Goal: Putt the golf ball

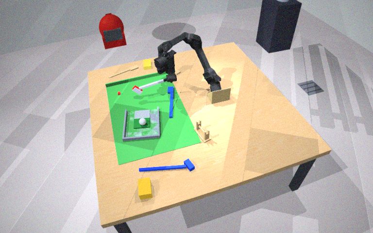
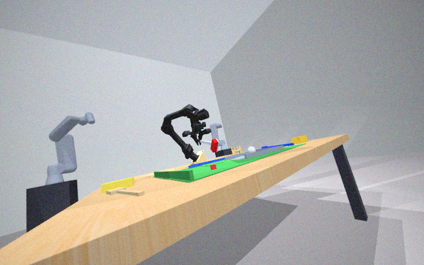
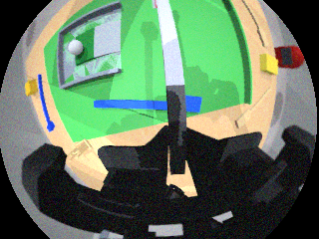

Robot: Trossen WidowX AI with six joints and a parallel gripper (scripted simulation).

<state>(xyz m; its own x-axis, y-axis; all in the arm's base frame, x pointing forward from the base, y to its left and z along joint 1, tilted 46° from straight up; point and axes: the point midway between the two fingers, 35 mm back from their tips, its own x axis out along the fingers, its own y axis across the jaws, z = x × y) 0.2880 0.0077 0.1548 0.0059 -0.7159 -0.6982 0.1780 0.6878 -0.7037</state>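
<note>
The table is seen whole from high above one corner. From a low spot near another corner (almost level with the top) it is viewed along its length. The green mat is shared with the close wrist view.

Pale grey walls and a shadow-patched grey floor surround a dark-legged wooden table.

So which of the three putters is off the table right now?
The red-headed putter with the white shaft, clamped in the gripper above the green mat. Both blue putters lie flat.
</note>
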